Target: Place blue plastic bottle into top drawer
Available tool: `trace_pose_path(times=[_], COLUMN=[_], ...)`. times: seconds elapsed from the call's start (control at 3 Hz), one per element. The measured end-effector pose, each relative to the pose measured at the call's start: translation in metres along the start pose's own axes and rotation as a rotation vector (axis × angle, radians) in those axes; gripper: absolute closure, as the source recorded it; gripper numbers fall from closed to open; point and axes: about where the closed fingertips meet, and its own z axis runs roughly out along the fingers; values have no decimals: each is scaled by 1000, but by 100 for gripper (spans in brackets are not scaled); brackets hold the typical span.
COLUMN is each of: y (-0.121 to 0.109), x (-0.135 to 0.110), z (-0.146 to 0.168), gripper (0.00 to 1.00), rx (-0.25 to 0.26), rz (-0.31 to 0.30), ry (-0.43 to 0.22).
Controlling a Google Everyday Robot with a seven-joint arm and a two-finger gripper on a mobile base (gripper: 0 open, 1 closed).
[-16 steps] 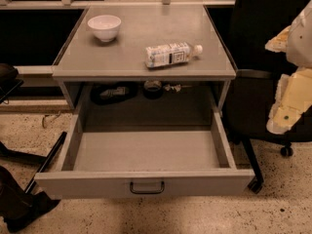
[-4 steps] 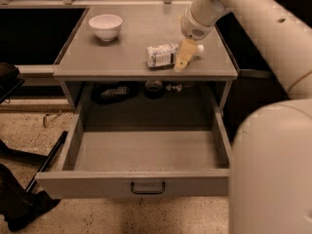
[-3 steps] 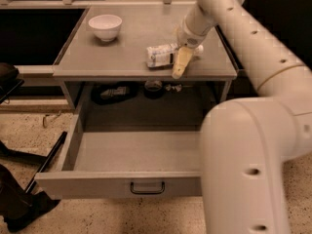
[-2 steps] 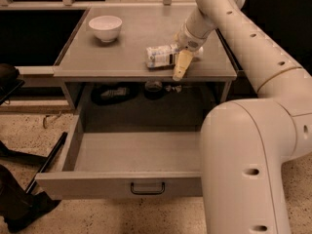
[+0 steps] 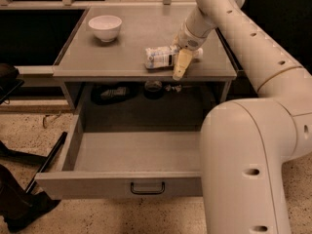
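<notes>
Grasp step: gripper (image 5: 182, 62) at bottle (image 5: 158, 57) on tabletop (image 5: 122, 57); grip state cannot tell. Next: lift, xfer into drawer (image 5: 97, 184).

Office or lab: grey metal desk (image 5: 117, 57) with top drawer (image 5: 97, 185), speckled floor (image 5: 97, 219); gripper (image 5: 181, 63) above desk's front edge.

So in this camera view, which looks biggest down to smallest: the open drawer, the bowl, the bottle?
1. Top drawer, by far.
2. Blue plastic bottle and white bowl look about alike; the bowl sits farther back and the gripper, over the bottle's cap end, hides part of it.
</notes>
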Motion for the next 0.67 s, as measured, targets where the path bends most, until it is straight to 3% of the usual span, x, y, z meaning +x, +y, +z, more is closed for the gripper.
trace_pose_path(times=[0.33, 0.67], y=[2, 4], x=[-2, -2], z=[-4, -5], gripper=[16, 0], rx=[0, 0], rz=[0, 0], ry=[0, 0])
